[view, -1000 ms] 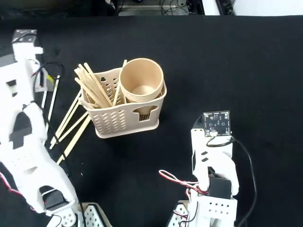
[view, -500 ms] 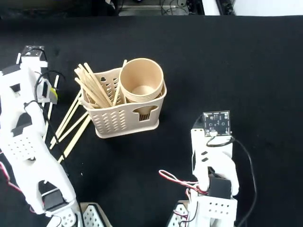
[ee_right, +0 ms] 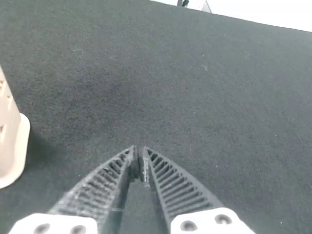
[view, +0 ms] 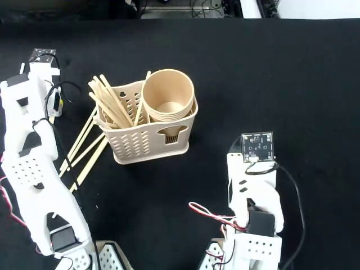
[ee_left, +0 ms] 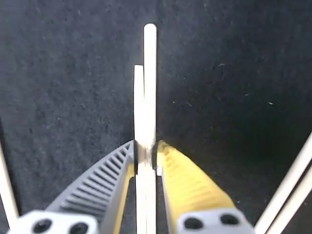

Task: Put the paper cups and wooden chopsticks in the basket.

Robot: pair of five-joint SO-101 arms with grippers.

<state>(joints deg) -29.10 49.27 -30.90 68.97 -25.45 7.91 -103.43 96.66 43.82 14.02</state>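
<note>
A beige slotted basket (view: 147,140) stands left of the table's middle, with stacked paper cups (view: 167,95) in its right half and several wooden chopsticks (view: 109,101) leaning out of its left half. More loose chopsticks (view: 84,149) lie on the black cloth against the basket's left side. My left gripper (ee_left: 145,148) is shut on a pair of chopsticks (ee_left: 148,73) that stick out past its tips; in the high view the left gripper (view: 55,107) sits left of the basket. My right gripper (ee_right: 139,158) is shut on nothing, low over bare cloth to the basket's right.
The basket's base corner (ee_right: 9,146) shows at the edge of the right wrist view. Other loose chopsticks (ee_left: 292,180) lie near the left gripper. The right arm (view: 256,169) stands at the front right, with open black cloth behind it.
The left arm has moved only slightly, carrying the pair of chopsticks with it. The right arm has not moved.
</note>
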